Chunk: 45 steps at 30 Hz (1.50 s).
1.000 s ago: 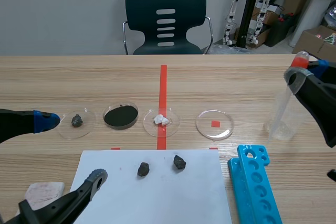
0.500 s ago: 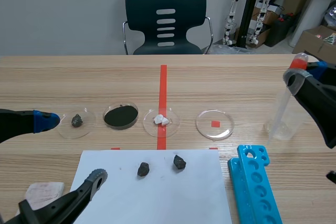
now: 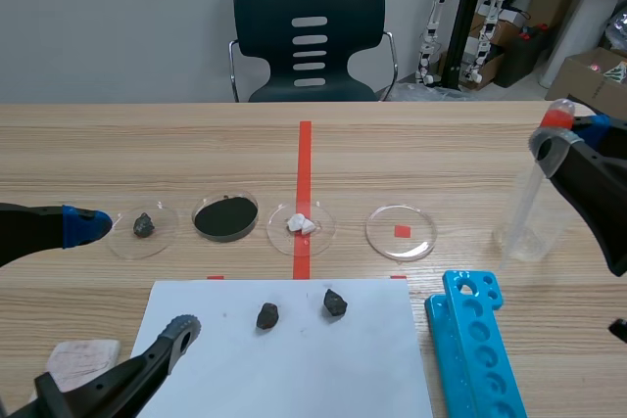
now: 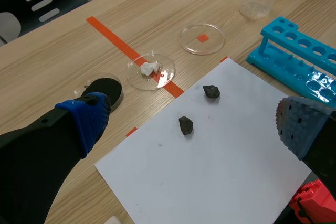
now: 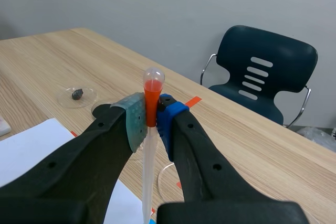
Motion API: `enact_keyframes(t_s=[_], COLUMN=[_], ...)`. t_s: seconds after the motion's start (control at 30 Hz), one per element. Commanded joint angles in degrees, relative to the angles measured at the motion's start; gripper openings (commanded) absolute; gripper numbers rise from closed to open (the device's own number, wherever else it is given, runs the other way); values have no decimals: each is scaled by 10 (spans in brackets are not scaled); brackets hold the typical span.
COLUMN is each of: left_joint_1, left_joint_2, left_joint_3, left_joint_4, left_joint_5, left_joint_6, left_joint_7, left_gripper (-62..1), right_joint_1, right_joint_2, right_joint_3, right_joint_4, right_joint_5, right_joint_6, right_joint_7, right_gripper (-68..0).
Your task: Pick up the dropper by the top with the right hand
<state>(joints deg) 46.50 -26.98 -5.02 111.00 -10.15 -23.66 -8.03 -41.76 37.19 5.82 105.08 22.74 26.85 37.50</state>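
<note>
The dropper [image 5: 150,129] is a clear pipette with an orange-red bulb at its top. My right gripper [image 5: 150,111] is shut on that bulb, and the clear stem hangs down between the fingers. In the scene view the dropper [image 3: 534,183] slants down from the right gripper [image 3: 560,129] in front of a clear beaker [image 3: 524,232] at the table's right. My left gripper [image 3: 132,276] stands open at the left, one finger beside the leftmost dish, the other over the white paper [image 3: 294,349]. In the left wrist view the open gripper [image 4: 191,124] straddles the paper [image 4: 220,166].
Several petri dishes line the middle: a dark rock [image 3: 144,225], black powder [image 3: 225,216], white lumps [image 3: 301,224], and an empty dish [image 3: 401,231]. Two dark rocks [image 3: 266,315] [image 3: 335,302] lie on the paper. A blue tube rack [image 3: 475,349] sits front right; a chair [image 3: 310,36] stands behind.
</note>
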Motion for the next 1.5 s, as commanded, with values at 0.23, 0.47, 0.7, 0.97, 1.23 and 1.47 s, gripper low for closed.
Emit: enact_keyframes(t_s=[0.23,0.47,0.7,0.97,1.23,1.47], left_joint_1=[3,3,3,3,3,3], left_joint_2=[3,3,3,3,3,3], left_joint_3=[-2,-2,-2,-2,-2,-2], left_joint_4=[4,4,4,4,4,4], left_joint_5=[-8,-8,-8,-8,-8,-8], left_joint_6=[1,1,1,1,1,1], left_joint_7=[-12,-11,-10,-9,35,120], left_gripper=[14,14,14,14,14,14], right_joint_1=[5,5,5,5,5,5], right_joint_2=[7,7,7,7,7,7], right_joint_3=[7,7,7,7,7,7], right_joint_4=[10,10,10,10,10,10], right_joint_5=[7,7,7,7,7,7], right_joint_6=[-2,-3,-9,-9,-9,-9], right_joint_7=[15,34,47,47,46,44], right_gripper=[-643,-643,-643,-643,-643,-643])
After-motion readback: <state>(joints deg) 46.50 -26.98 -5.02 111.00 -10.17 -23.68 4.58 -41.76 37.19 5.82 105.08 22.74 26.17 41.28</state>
